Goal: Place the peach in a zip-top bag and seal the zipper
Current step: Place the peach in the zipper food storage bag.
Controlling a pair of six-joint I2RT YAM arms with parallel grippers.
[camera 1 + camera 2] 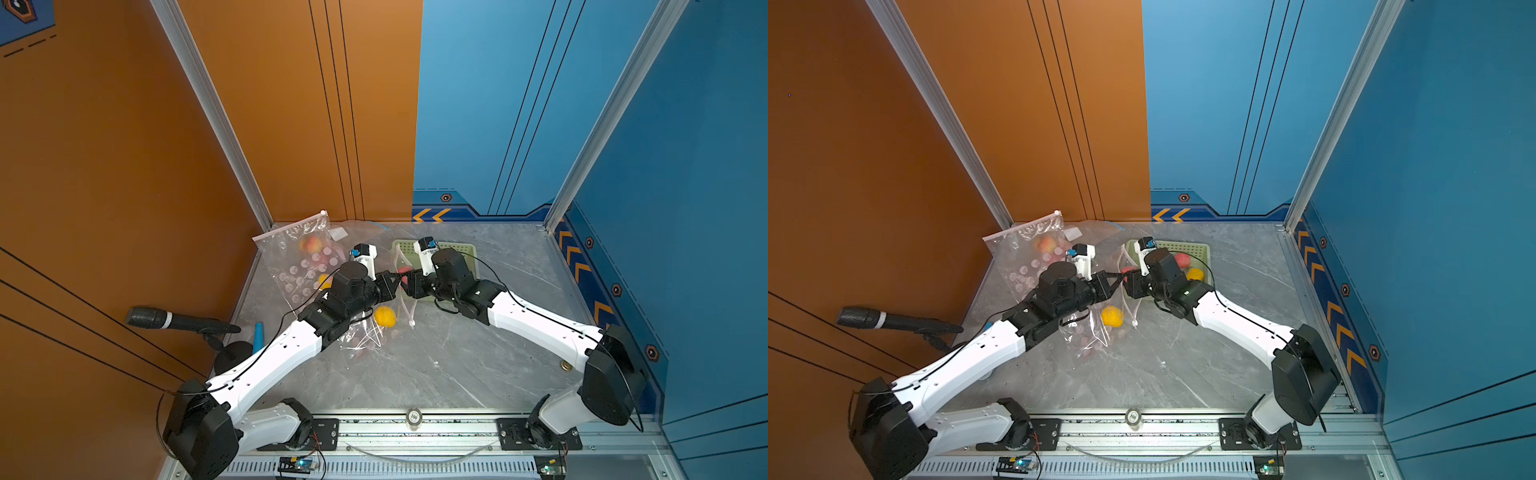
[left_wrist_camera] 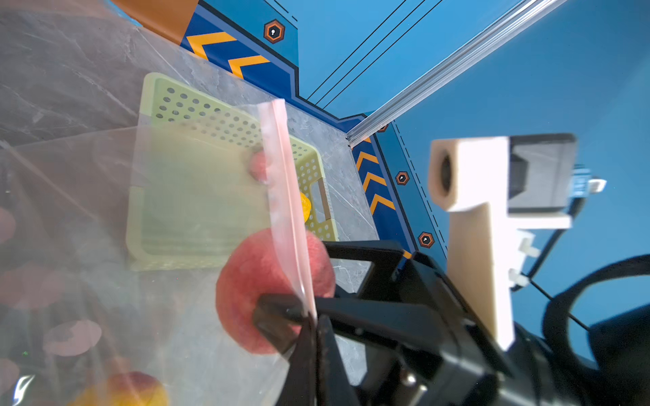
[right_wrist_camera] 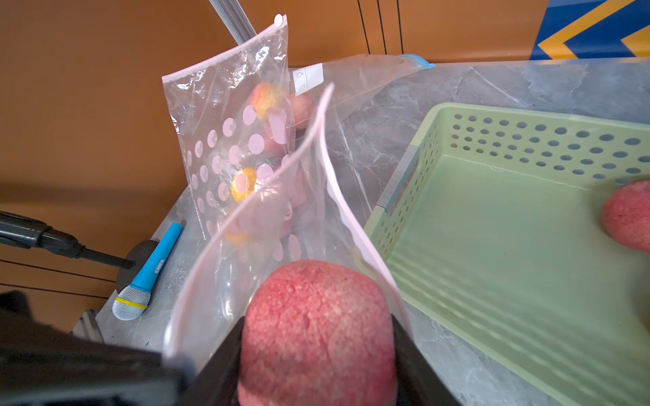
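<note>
Now | left fingers (image 2: 330, 358) clamping one rim of the zip-top bag (image 3: 246, 274), propping its mouth open | right fingers (image 3: 218, 365) gripping the peach (image 3: 316, 316) | peach sitting at the mouth between both rims, bag interior lying straight ahead of right fingers | step: inserting.

A green basket (image 3: 492, 246) sits on the grey counter (image 1: 457, 365); a blue toy microphone (image 3: 151, 270) lies by the base of a black microphone (image 1: 166, 319).
</note>
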